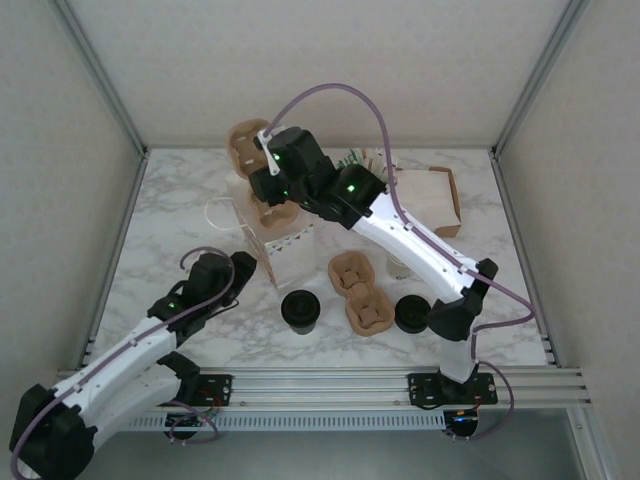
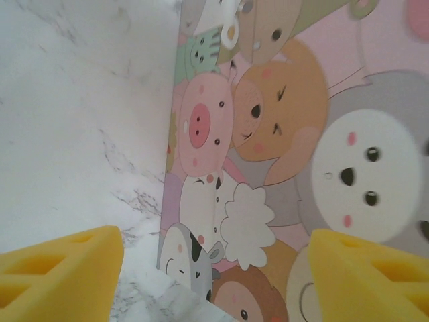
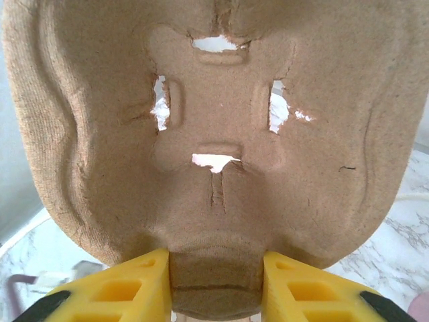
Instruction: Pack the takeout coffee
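Marble tabletop (image 1: 180,190), pale walls (image 1: 320,60); left gripper (image 2: 213,249) gapes, right gripper (image 3: 214,268) pinches a pulp tray (image 3: 214,127).

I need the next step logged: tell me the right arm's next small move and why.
Probably ease the right gripper straight down so the pulp cup carrier goes into the paper bag. Its jaws are clamped on the carrier's narrow middle, the top view shows the carrier poised over the bag, and the left gripper stands open at the bag's printed side.
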